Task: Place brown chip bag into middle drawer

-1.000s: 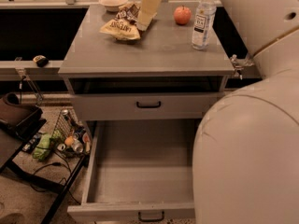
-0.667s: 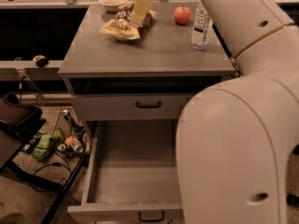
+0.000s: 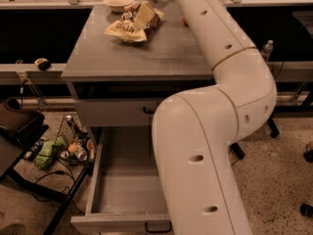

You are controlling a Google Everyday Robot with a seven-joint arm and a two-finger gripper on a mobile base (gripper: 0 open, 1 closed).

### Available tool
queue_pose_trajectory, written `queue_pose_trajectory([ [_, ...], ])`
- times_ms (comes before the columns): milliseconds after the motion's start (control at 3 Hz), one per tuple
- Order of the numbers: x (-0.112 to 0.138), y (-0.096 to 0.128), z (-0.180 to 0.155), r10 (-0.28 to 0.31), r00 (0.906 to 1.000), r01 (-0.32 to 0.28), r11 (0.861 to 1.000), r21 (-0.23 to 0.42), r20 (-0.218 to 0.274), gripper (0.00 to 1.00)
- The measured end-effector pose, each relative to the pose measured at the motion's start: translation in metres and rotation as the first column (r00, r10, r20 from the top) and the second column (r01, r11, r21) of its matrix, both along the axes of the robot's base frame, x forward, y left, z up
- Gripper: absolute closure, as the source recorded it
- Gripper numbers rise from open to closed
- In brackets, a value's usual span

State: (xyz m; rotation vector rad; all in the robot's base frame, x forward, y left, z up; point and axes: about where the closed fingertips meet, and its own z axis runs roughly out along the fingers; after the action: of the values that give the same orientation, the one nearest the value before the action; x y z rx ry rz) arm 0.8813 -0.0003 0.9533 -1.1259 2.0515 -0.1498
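The brown chip bag (image 3: 153, 24) lies at the back of the grey cabinet top (image 3: 146, 58), wrinkled and dark, partly yellow. My gripper (image 3: 145, 13) is above the bag, at the end of my white arm (image 3: 220, 58). The middle drawer (image 3: 120, 190) stands pulled out low at the front, a deep grey box with a bare floor and a black handle (image 3: 157, 227). My arm hides its right part.
A shallower grey drawer (image 3: 112, 112) above it is closed. A white bowl (image 3: 118, 1) stands behind the bag. A wire basket of cans (image 3: 73, 143) and a dark bag (image 3: 19, 124) are on the floor at the left.
My arm has swung left across the view and now hides the apple and the bottle on the cabinet top. My gripper has come down closer to the bag.
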Motion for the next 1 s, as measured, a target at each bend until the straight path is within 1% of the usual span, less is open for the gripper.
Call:
queue_pose_trajectory([
  [333, 0.029, 0.008, -0.038, -0.057, 0.9982, 0.059, 0.994, 0.087, -0.019, 0.0],
  [667, 0.048, 0.021, -0.063, -0.072, 0.9972, 0.075, 0.983, 0.169, -0.022, 0.0],
  [1000, 0.058, 0.042, -0.069, -0.076, 0.9968, 0.08, 0.961, 0.265, -0.025, 0.0],
])
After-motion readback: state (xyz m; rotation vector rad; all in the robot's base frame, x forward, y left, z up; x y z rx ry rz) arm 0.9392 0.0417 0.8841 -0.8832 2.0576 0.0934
